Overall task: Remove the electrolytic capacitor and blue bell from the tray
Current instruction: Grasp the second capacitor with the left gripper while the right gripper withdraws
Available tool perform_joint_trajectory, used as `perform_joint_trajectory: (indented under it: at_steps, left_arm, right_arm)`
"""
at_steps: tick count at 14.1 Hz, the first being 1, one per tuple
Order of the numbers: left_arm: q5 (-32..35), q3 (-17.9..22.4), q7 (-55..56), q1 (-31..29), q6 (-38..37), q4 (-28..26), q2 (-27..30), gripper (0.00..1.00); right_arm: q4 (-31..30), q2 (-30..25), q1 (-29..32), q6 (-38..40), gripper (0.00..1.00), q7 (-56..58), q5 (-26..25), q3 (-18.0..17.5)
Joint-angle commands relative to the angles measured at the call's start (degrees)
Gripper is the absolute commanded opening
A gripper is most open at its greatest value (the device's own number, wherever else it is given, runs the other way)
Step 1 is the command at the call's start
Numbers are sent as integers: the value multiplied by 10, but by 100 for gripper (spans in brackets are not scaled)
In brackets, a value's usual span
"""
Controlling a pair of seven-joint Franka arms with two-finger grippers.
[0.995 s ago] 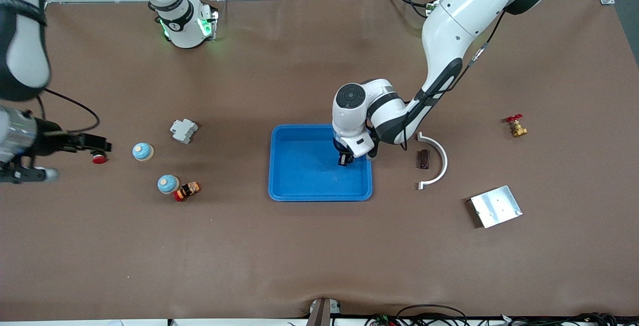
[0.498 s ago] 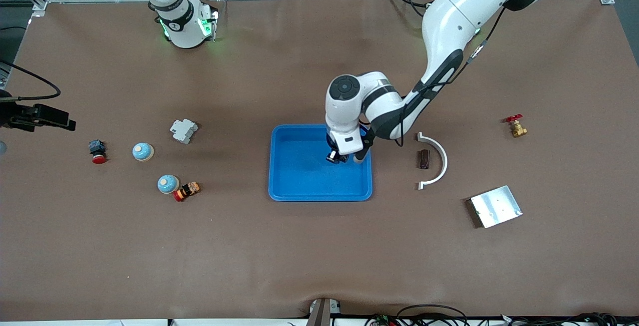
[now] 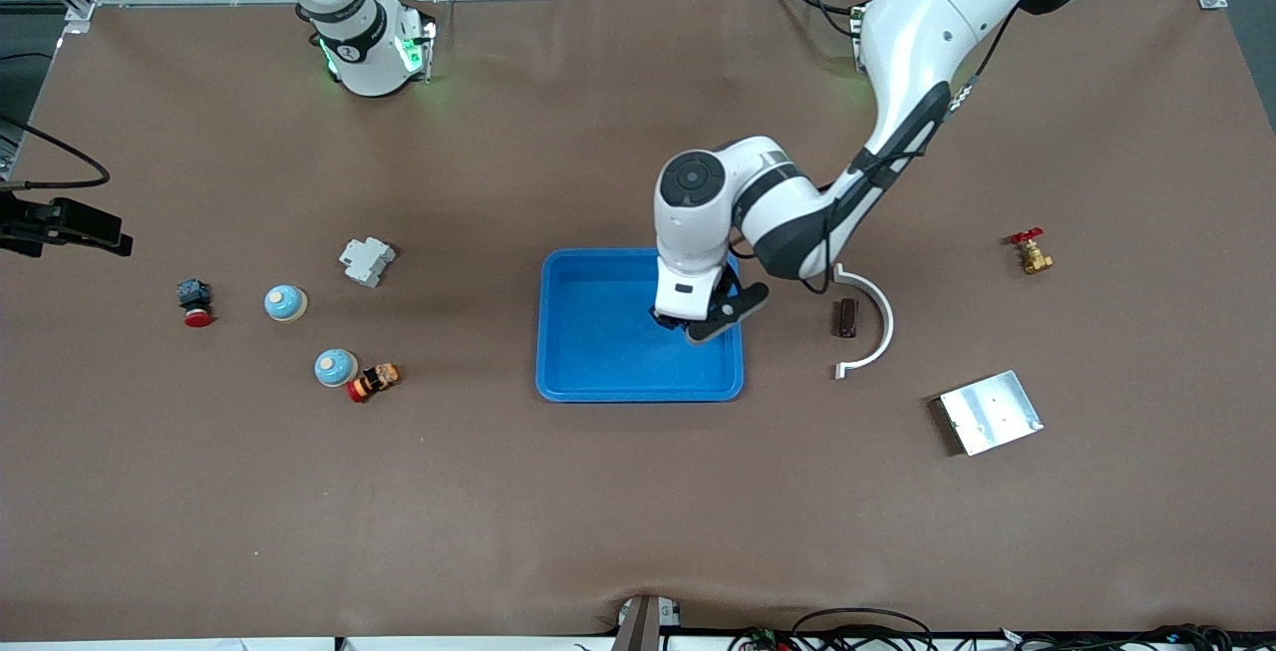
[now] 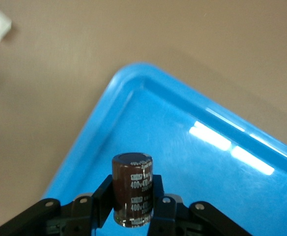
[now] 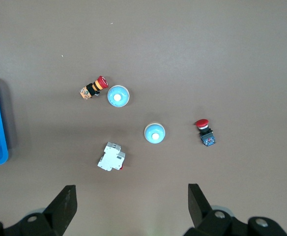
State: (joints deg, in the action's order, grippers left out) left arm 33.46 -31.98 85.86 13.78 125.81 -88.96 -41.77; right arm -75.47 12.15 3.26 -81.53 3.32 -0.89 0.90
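Front view: the left arm reaches from the upper right of the frame down to the centre, and the left gripper [image 3: 688, 320] hangs over the blue tray [image 3: 598, 372], at the tray's end toward the left arm. Its fingertips are hidden under the wrist here. In the left part of the frame lie two light-blue bells, one bell [image 3: 285, 303] higher up and the other bell [image 3: 336, 368] lower, touching an orange-and-red push button [image 3: 373, 381]. A red-capped black button [image 3: 194, 300] sits at the left of them, and a white circuit breaker [image 3: 367, 261] above. Right of the tray are a white curved bracket [image 3: 871, 320] with a small brown block [image 3: 847, 317] inside its arc, a brass valve with a red handle [image 3: 1030, 250], and a metal plate [image 3: 990, 412]. Only a dark part of the right arm shows at the left edge.

Left wrist view: at the bottom centre, the left gripper [image 4: 132, 209] is clamped on a brown capacitor [image 4: 132, 188], upright over the tray [image 4: 94, 128].

Right wrist view: the right gripper [image 5: 132, 199] at the bottom edge stands wide apart and empty, high over the bells [image 5: 154, 133], breaker [image 5: 110, 157] and buttons.
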Motion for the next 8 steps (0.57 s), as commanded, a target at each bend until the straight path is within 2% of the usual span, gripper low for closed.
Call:
perform_joint_trajectory:
  at_steps: [1, 4, 6, 7, 8]
  left_arm:
    - [-12, -10, -62, -10, -27, 13, 6, 0]
    - [-10, -10, -102, -8, -45, 15, 7, 0]
    - [11, -5, -128, -11, -53, 14, 9, 0]
    - [46, -5, -188, -16, -70, 10, 17, 0]
    - [49, -9, -255, -39, -78, 8, 27, 0]
  right_arm:
    - [-1, -13, -15, 24, 100, -49, -8, -5]
    - [-3, -20, -17, 26, 100, -47, -5, -1]
    - [-38, -48, -12, 16, 100, -46, -5, -1]
    - [-52, -59, -11, 5, 100, -46, -5, 0]
    - [-56, -65, -9, 2, 100, -45, -5, 0]
